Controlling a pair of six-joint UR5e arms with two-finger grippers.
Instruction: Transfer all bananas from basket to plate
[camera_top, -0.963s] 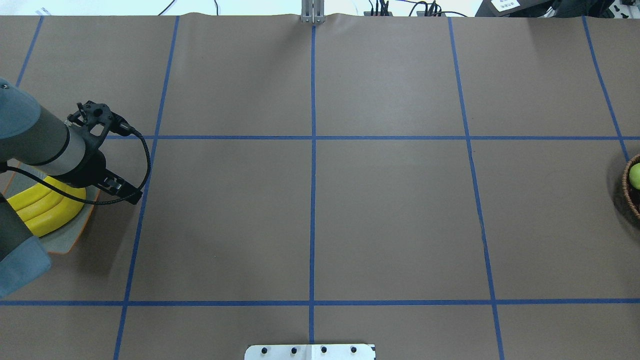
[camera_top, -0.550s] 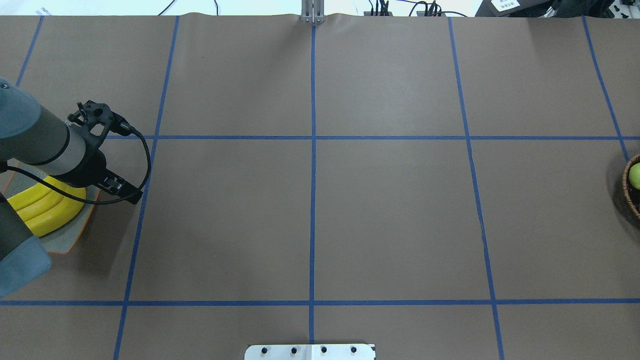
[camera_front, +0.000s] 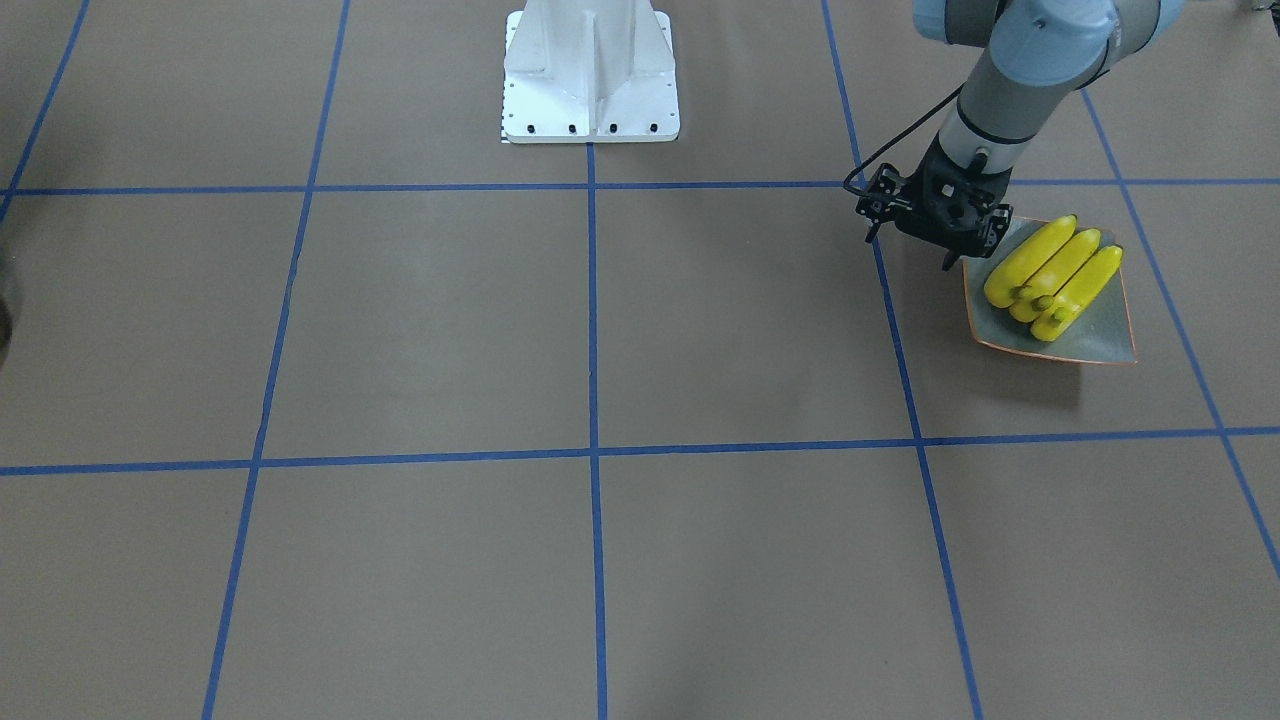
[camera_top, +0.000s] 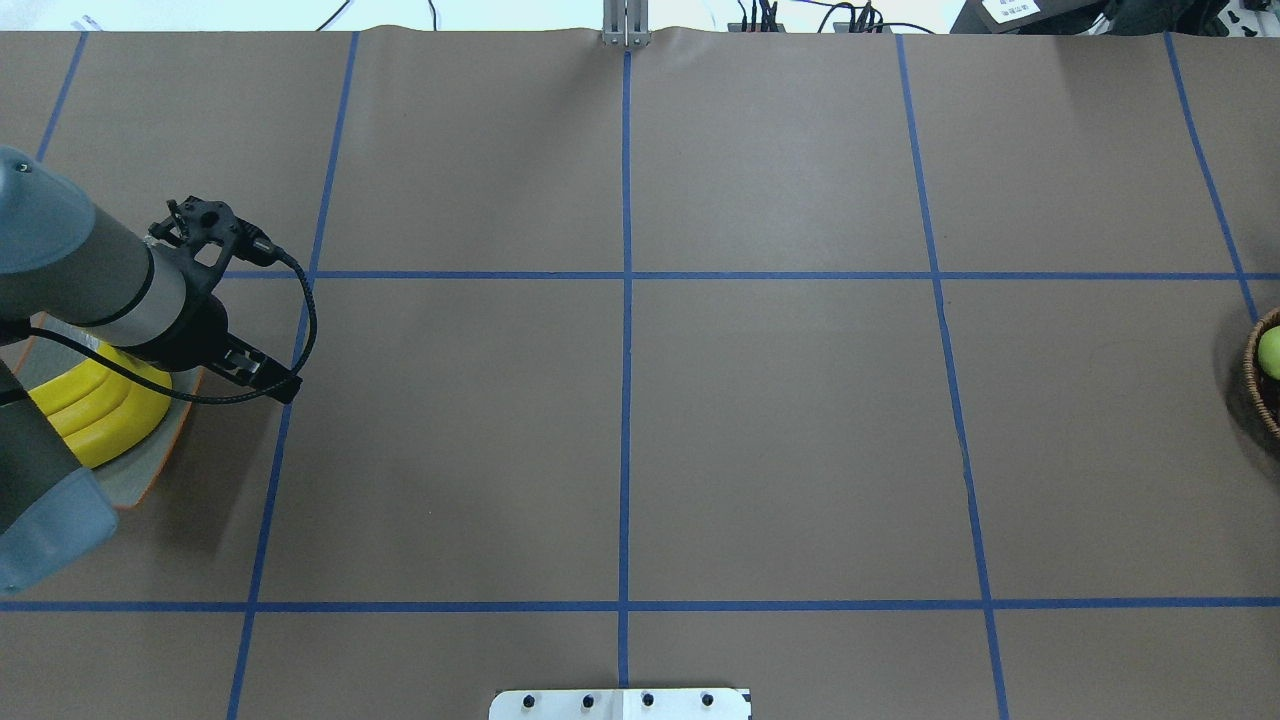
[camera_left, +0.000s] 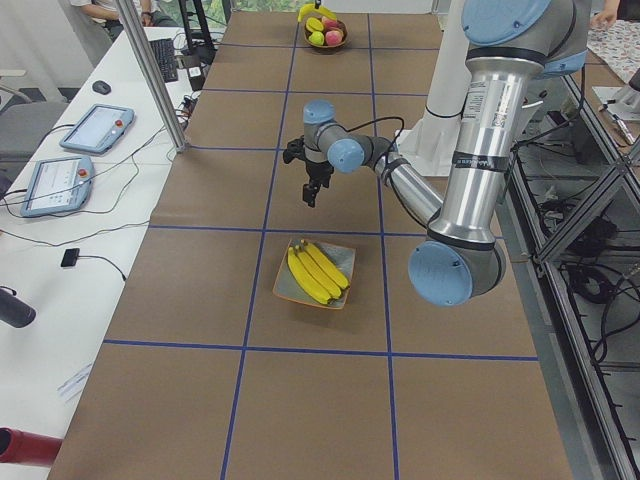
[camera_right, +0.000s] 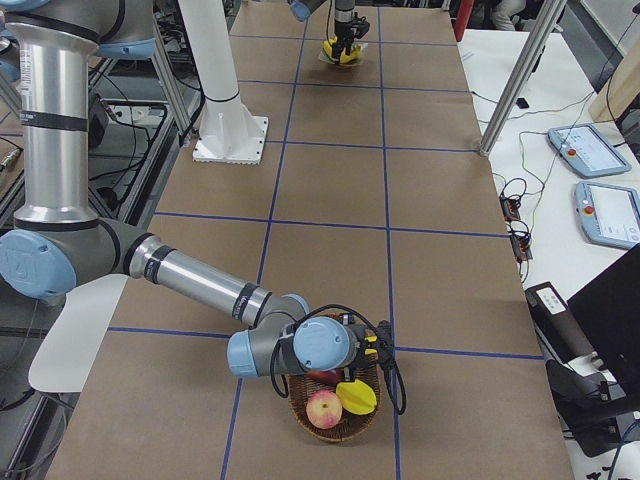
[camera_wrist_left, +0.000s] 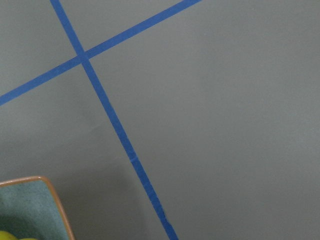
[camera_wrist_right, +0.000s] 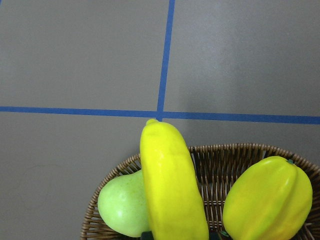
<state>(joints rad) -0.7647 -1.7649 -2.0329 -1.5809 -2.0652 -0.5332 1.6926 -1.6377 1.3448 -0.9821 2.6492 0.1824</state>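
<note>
Three yellow bananas (camera_front: 1050, 275) lie side by side on the grey-green, orange-rimmed plate (camera_front: 1100, 335) on my left side; the overhead view also shows these bananas (camera_top: 95, 420) and the plate (camera_top: 140, 470). My left gripper (camera_front: 970, 252) hangs open and empty just off the plate's corner, above the table. Far to my right, my right gripper (camera_right: 365, 350) hovers over the wicker basket (camera_right: 330, 432). In the right wrist view another banana (camera_wrist_right: 170, 185) rises from between the jaws, reaching over the basket (camera_wrist_right: 240, 150) rim; the gripper is shut on it.
The basket also holds a green pear (camera_wrist_right: 120, 207), a yellow starfruit (camera_wrist_right: 267, 197) and a reddish peach (camera_right: 323, 408). The white robot base (camera_front: 590, 75) stands midway along the table's edge. Blue tape lines grid the brown table. Tablets and cables lie on the side desk (camera_left: 70, 170).
My left wrist has shifted a little to the right, away from the plate. The bananas on the plate have not moved.
</note>
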